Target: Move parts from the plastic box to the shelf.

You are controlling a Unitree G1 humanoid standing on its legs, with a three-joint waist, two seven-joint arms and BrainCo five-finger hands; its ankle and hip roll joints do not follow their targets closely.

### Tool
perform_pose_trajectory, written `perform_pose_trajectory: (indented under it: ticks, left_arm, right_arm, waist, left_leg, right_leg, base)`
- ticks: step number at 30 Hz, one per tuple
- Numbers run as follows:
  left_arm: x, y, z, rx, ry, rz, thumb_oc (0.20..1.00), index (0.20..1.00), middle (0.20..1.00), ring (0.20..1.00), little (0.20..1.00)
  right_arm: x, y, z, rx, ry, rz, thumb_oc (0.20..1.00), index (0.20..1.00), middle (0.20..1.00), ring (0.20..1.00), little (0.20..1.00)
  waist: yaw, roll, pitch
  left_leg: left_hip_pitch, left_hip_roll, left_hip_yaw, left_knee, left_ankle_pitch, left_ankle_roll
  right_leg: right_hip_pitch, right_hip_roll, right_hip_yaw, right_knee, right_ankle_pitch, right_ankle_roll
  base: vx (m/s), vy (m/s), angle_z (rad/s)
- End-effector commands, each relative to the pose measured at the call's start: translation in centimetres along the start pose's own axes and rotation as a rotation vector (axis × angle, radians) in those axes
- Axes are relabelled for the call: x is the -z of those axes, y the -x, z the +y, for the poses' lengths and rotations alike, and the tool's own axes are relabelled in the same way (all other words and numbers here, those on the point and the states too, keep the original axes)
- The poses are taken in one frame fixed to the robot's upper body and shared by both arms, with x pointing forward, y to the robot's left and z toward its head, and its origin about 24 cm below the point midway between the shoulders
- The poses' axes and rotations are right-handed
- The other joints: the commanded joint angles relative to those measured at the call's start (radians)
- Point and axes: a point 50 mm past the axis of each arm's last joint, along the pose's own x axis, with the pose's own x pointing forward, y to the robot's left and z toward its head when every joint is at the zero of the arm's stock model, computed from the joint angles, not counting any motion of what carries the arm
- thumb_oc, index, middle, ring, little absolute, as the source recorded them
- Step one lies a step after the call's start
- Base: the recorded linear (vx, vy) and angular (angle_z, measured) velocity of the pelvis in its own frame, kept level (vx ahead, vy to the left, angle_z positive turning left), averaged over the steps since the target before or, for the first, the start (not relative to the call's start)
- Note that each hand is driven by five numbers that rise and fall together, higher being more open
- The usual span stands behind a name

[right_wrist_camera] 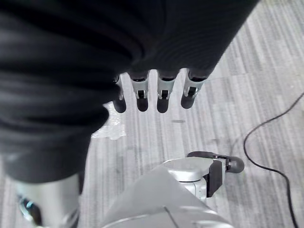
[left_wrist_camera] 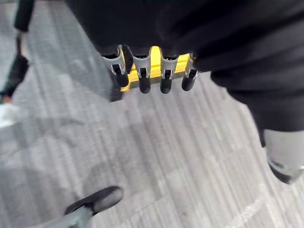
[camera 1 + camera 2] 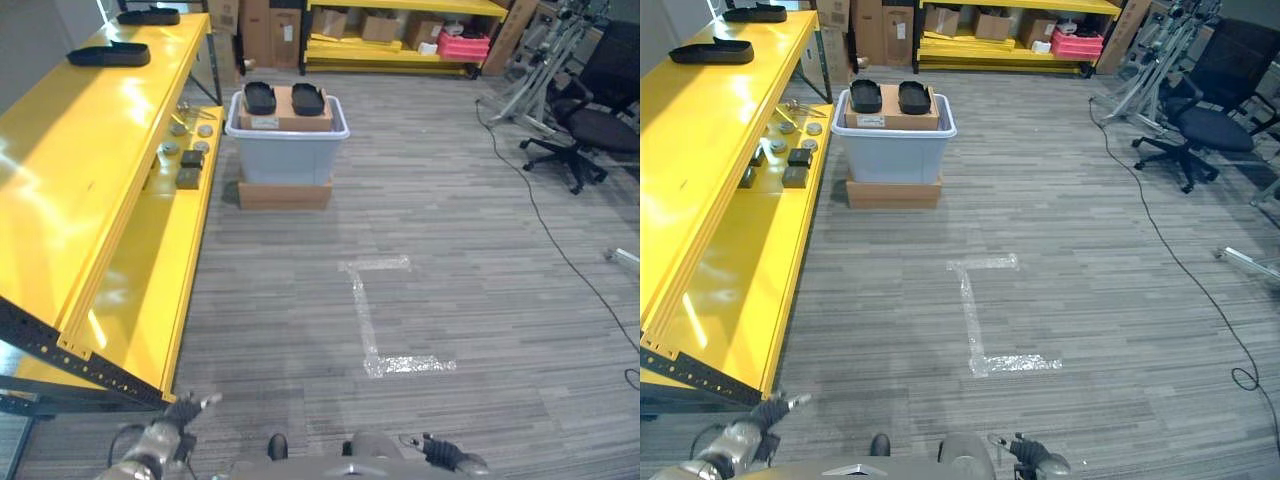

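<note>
While well short of the plastic box (image 3: 287,140) beside the yellow shelf (image 3: 90,180), hanging low: left hand (image 3: 180,412) and right hand (image 1: 152,92), fingers relaxed, empty; black parts (image 3: 283,98) waiting atop the box.

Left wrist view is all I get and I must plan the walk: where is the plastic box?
Observer: The plastic box stands well ahead on a cardboard base, close beside the yellow shelf.
Operator: Any parts in it?
Observer: Two black parts lie side by side on a brown carton in its top.
Operator: Is the right hand free?
Observer: Yes, the right hand hangs over bare floor with its fingers straight, holding nothing.
</note>
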Motion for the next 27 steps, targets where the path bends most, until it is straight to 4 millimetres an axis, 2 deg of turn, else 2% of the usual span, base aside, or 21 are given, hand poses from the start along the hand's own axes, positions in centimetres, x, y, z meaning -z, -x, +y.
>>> perform_pose_trajectory:
  ticks: [1,2,3,7,9,10,11,12,13,14,16,18,20,22,24,26,27]
  left_arm:
    - [-1.7,-0.2,0.2,-0.031,0.061,-0.074,1.0,1.0,1.0,1.0,1.0]
    - [-2.4,-0.3,0.2,-0.029,0.05,-0.091,1.0,1.0,1.0,1.0,1.0]
    - [-3.0,-0.4,0.0,-0.025,0.052,-0.106,1.0,1.0,1.0,1.0,1.0]
    - [-2.2,-0.4,-0.7,-0.012,0.067,-0.07,1.0,1.0,1.0,1.0,1.0]
    - [-0.8,-0.2,-1.6,0.007,0.078,-0.022,1.0,1.0,1.0,1.0,1.0]
    - [-0.8,-0.2,-1.6,0.007,0.078,-0.022,1.0,1.0,1.0,1.0,1.0]
    - [0.0,0.0,-2.0,0.019,0.082,0.006,1.0,1.0,1.0,1.0,1.0]
    - [1.0,0.2,-2.5,0.028,0.094,0.04,1.0,1.0,1.0,1.0,1.0]
    - [2.1,0.4,-3.2,0.048,0.113,0.079,1.0,1.0,1.0,1.0,1.0]
    - [2.4,0.5,-3.5,0.053,0.124,0.087,1.0,1.0,1.0,1.0,1.0]
    - [2.4,0.5,-3.5,0.047,0.143,0.089,1.0,1.0,1.0,1.0,1.0]
    - [2.4,0.5,-3.5,0.047,0.149,0.09,1.0,1.0,1.0,1.0,1.0]
    - [2.9,0.7,-3.6,0.051,0.136,0.1,1.0,1.0,1.0,1.0,1.0]
    - [3.3,0.8,-3.9,0.052,0.106,0.109,1.0,1.0,1.0,1.0,1.0]
    - [3.4,0.8,-3.9,0.047,0.087,0.121,1.0,1.0,1.0,1.0,1.0]
    - [3.8,0.9,-3.9,0.057,0.065,0.142,1.0,1.0,1.0,1.0,1.0]
    - [4.5,1.1,-3.9,0.061,0.059,0.163,1.0,1.0,1.0,1.0,1.0]
  right_arm:
    - [-2.7,-0.1,-2.0,0.061,0.003,-0.079,1.0,1.0,1.0,1.0,1.0]
    - [-2.8,-0.1,-2.1,0.066,0.01,-0.079,1.0,1.0,1.0,1.0,1.0]
    - [-2.7,-0.1,-2.0,0.067,0.016,-0.072,1.0,1.0,1.0,1.0,1.0]
    - [-2.0,-0.1,-1.8,0.059,0.013,-0.054,1.0,1.0,1.0,1.0,1.0]
    - [-1.2,0.0,-1.7,0.053,0.004,-0.036,1.0,1.0,1.0,1.0,1.0]
    - [-1.2,0.0,-1.7,0.054,0.004,-0.036,1.0,1.0,1.0,1.0,1.0]
    - [-0.9,0.0,-1.6,0.05,0.009,-0.029,1.0,1.0,1.0,1.0,1.0]
    - [-0.6,0.1,-1.7,0.052,0.016,-0.017,1.0,1.0,1.0,1.0,1.0]
    - [-0.7,0.1,-2.0,0.058,0.022,-0.019,1.0,1.0,1.0,1.0,1.0]
    - [-1.3,0.1,-2.4,0.071,0.014,-0.038,1.0,1.0,1.0,1.0,1.0]
    - [-2.5,0.1,-3.0,0.088,0.02,-0.067,1.0,1.0,1.0,1.0,1.0]
    - [-3.6,0.1,-3.6,0.113,0.035,-0.085,1.0,1.0,1.0,1.0,1.0]
    - [-4.2,0.1,-3.9,0.125,0.035,-0.108,1.0,1.0,1.0,1.0,1.0]
    - [-5.0,0.2,-4.5,0.142,0.035,-0.137,1.0,1.0,1.0,1.0,1.0]
    - [-5.8,0.2,-4.6,0.15,0.063,-0.15,1.0,1.0,1.0,1.0,1.0]
    - [-5.5,0.1,-4.5,0.149,0.093,-0.123,1.0,1.0,1.0,1.0,1.0]
    - [-5.3,0.0,-4.1,0.137,0.096,-0.112,1.0,1.0,1.0,1.0,1.0]
  waist:
    - [0.006,0.016,0.03]
    - [-0.002,0.008,0.03]
    - [-0.026,0.001,0.031]
    - [-0.052,0.004,0.019]
    - [-0.057,0.001,-0.009]
    - [-0.057,0.002,-0.008]
    - [-0.06,0.007,-0.02]
    - [-0.058,0.013,-0.031]
    - [-0.05,0.014,-0.028]
    - [-0.042,0.01,-0.019]
    - [-0.026,-0.002,-0.006]
    - [-0.001,-0.01,0.002]
    - [0.02,-0.002,0.006]
    - [0.044,0.026,0.009]
    - [0.057,0.037,0.009]
    - [0.073,0.043,0.003]
    - [0.081,0.046,-0.011]
  left_leg:
    - [-0.007,0.039,-0.034,-0.006,0.004,-0.082]
    - [0.003,0.032,-0.038,-0.006,-0.009,-0.085]
    - [0.034,0.033,-0.051,-0.006,-0.042,-0.092]
    - [0.094,0.05,-0.069,-0.006,-0.094,-0.105]
    - [0.135,0.061,-0.078,-0.001,-0.116,-0.111]
    - [0.138,0.063,-0.078,-0.002,-0.116,-0.112]
    - [0.137,0.076,-0.079,0.046,-0.109,-0.125]
    - [0.124,0.082,-0.082,0.124,-0.08,-0.14]
    - [0.065,0.055,-0.089,0.311,-0.014,-0.167]
    - [0.021,0.027,-0.103,0.414,0.023,-0.181]
    - [-0.046,0.008,-0.082,0.522,0.048,-0.197]
    - [-0.14,0.028,-0.021,0.44,0.018,-0.178]
    - [-0.152,0.045,0.017,0.271,-0.01,-0.154]
    - [-0.192,0.057,0.001,0.119,0.074,-0.147]
    - [-0.239,0.065,0.01,0.023,0.113,-0.157]
    - [-0.242,0.069,0.032,0.03,0.141,-0.162]
    - [-0.22,0.072,0.023,0.037,0.132,-0.147]
  right_leg:
    - [0.117,0.04,-0.043,-0.345,0.206,0.011]
    - [0.099,0.04,-0.034,-0.41,0.232,0.015]
    - [0.057,0.055,0.008,-0.51,0.287,0.027]
    - [0.029,0.063,0.037,-0.554,0.326,0.038]
    - [0.064,0.071,0.042,-0.566,0.331,0.016]
    - [0.066,0.073,0.043,-0.567,0.331,0.016]
    - [0.086,0.085,0.045,-0.573,0.321,0.005]
    - [0.11,0.095,0.036,-0.57,0.308,-0.007]
    - [0.162,0.095,0.03,-0.576,0.292,-0.027]
    - [0.187,0.088,0.037,-0.575,0.285,-0.036]
    - [0.228,0.074,0.039,-0.581,0.267,-0.047]
    - [0.264,0.059,0.036,-0.589,0.242,-0.048]
    - [0.301,0.065,0.038,-0.597,0.218,-0.04]
    - [0.339,0.087,0.046,-0.601,0.192,-0.038]
    - [0.376,0.1,0.055,-0.606,0.16,-0.041]
    - [0.417,0.108,0.059,-0.596,0.128,-0.04]
    - [0.425,0.11,0.072,-0.575,0.106,-0.04]
  base:
    - [0.31,-0.083,0.16]
    - [0.46,-0.134,0.12]
    - [0.36,-0.099,0.1]
    - [0.37,-0.129,0.3]
    - [0.37,-0.183,0.29]
    - [0.31,-0.155,0.35]
    - [0.28,-0.148,0.28]
    - [0.45,-0.262,0.07]
    - [0.41,-0.251,0.02]
    - [0.35,-0.211,0.07]
    - [0.27,-0.145,-0.25]
    - [0.31,-0.11,-0.31]
    - [0.36,-0.014,0.01]
    - [0.37,0.041,-0.25]
    - [0.34,0.036,-0.23]
    - [0.36,0.059,-0.36]
    - [0.37,0.116,-0.4]
